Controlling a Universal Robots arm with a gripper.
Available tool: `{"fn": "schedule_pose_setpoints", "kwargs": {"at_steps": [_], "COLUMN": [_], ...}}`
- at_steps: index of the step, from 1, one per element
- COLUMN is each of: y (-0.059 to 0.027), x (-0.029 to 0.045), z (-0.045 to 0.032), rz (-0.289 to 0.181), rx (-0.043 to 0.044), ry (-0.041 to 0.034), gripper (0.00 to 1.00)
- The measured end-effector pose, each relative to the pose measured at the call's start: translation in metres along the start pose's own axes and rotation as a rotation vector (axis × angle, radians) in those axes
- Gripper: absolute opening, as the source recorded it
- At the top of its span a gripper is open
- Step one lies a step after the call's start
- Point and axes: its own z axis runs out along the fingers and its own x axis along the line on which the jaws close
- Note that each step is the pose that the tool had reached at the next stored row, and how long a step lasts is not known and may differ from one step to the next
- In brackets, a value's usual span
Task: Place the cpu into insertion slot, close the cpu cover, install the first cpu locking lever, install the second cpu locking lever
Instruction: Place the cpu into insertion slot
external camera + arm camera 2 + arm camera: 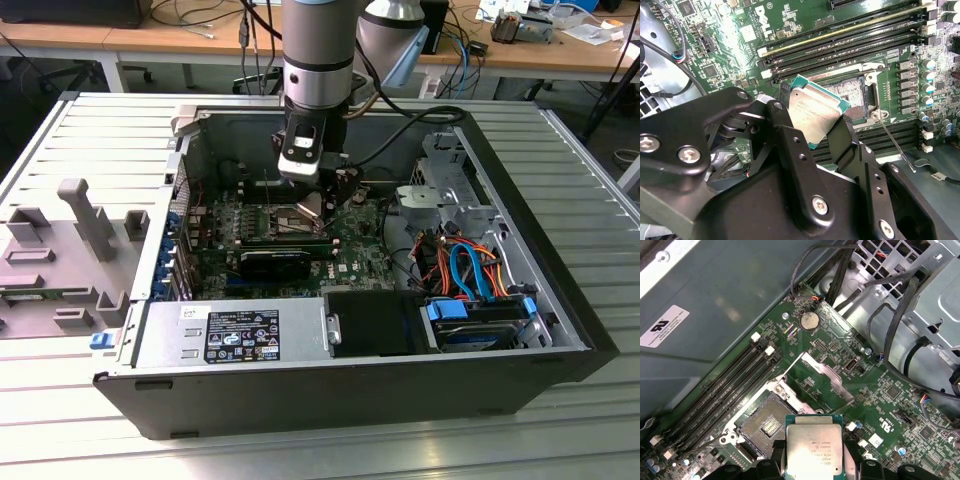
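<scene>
Currently executing step one: holding chip (815,107) clamped edgewise in claw (811,119), tilted, close over open socket (283,222) at centre of exterior view. Probably requires levelling and squaring to socket rim before lowering.

The cpu (814,445) wears a smooth silver metal top; the motherboard (890,407) is glossy green.
</scene>
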Motion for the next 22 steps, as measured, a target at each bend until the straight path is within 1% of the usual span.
{"fn": "schedule_pose_setpoints", "kwargs": {"at_steps": [22], "y": [0.0], "x": [0.0], "z": [0.0], "rz": [0.035], "rx": [0.0013], "ry": [-0.0005], "gripper": [0.54]}}
